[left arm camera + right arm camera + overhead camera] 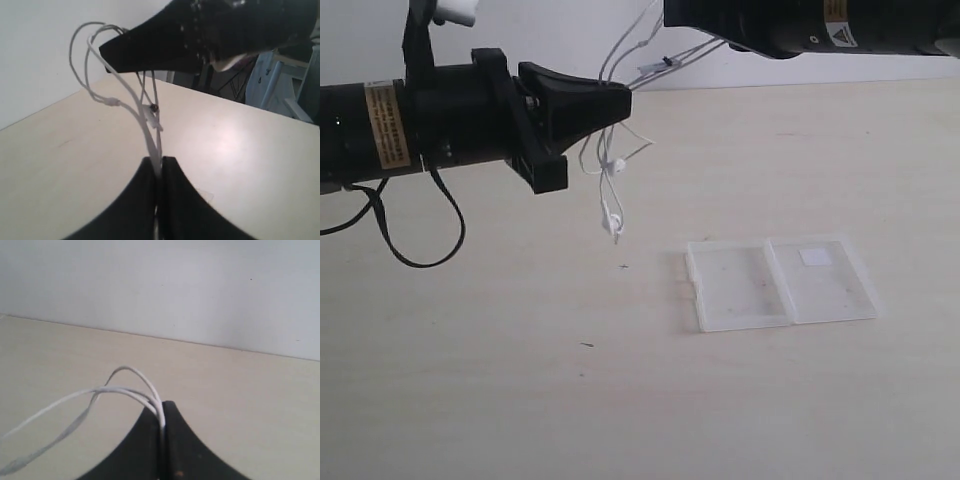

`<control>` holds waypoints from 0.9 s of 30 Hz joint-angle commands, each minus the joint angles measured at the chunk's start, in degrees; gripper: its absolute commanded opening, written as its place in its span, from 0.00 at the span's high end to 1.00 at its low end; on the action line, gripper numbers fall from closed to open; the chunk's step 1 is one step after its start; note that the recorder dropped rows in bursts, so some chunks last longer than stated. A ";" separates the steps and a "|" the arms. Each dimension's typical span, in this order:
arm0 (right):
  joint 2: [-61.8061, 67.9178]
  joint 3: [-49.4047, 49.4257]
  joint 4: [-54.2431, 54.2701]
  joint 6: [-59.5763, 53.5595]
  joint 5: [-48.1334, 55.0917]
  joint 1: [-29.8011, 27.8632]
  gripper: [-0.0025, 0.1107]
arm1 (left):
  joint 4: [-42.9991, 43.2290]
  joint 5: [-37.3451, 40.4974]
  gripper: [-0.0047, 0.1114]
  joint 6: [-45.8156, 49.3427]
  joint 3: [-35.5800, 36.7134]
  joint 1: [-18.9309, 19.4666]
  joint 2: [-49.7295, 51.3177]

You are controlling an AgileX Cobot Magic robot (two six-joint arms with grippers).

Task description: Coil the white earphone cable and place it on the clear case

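— Since both arms are up in the air, where's the white earphone cable point(611, 218) atm?
— Off the table point(520, 400) altogether. Left gripper point(623, 100) is clenched on a bunch of strands, and the right gripper point(164, 407) is pinched tight on a loop too. The wire runs btwn them, up toward 1 o'clock from the left tip in the room view, w/ the earbuds dangling down at 6.
— And the clear case point(735, 290)?
— Flat on the table, opened out, nothing on it. It's approx. 4 o'clock from the hanging buds, well apart. The half w/ the sticker point(815, 256) is on its 3 o'clock side.
— So which step?
— Coiling, I'd say, in mid-air. Loops look loose and uneven, not a tidy bundle yet. Placing not begun.
— Next?
— Prob. gather the slack into one grip, carry it toward 4 o'clock, then lower it over the case before letting go. Thin wire, springy imo, so it could flop off the edge if dropped from high up.
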 commanded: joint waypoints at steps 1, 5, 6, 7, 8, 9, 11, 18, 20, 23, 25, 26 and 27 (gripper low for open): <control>0.04 1.06 0.04 -0.56 1.77 -0.43 0.98 | -2.26 0.50 0.96 -4.36 0.05 -0.28 -2.60; 0.04 3.05 0.48 -0.56 -1.18 -0.43 0.98 | -6.42 0.50 0.96 -4.51 0.05 -0.28 -3.61; 0.04 3.27 0.48 -0.56 -1.88 -0.43 0.98 | -6.72 0.50 0.96 -4.40 0.05 -0.28 -3.61; 0.04 3.52 0.48 -0.56 -2.52 -0.43 0.98 | -6.72 0.50 0.96 -4.40 0.05 -0.28 -3.61; 0.04 3.67 0.48 -0.56 -3.14 -0.43 0.98 | -6.59 0.56 0.96 -4.40 0.05 -0.28 -3.61; 0.04 3.67 0.51 -0.56 -4.10 -0.43 0.98 | -6.33 0.83 0.96 -4.40 0.05 -0.28 -3.61; 0.04 3.67 0.51 -0.43 -5.34 -0.43 0.98 | -6.27 0.96 0.96 -4.40 0.05 -0.28 -3.61; 0.04 3.67 0.51 -0.01 -7.96 -0.43 0.80 | -9.85 2.22 0.96 -3.98 0.05 -0.28 -3.61; 0.04 3.67 0.51 0.10 -7.96 -0.43 0.73 | -11.12 2.49 0.96 -3.98 0.05 -0.28 -3.61; 0.04 3.67 0.51 1.61 -7.96 -0.43 0.63 | -11.25 2.71 0.96 -3.98 0.05 -0.18 -3.61; 0.04 4.16 0.51 2.47 -8.08 -0.43 0.58 | -11.68 4.06 0.96 -3.84 0.05 -0.18 -3.61; 0.04 4.57 0.51 2.41 -8.42 -0.43 0.57 | -12.07 4.78 0.96 -3.49 0.05 -0.18 -3.61; 0.04 5.17 0.51 2.41 -8.42 -0.43 0.55 | -12.34 5.92 0.96 -2.97 -0.06 -0.18 -3.61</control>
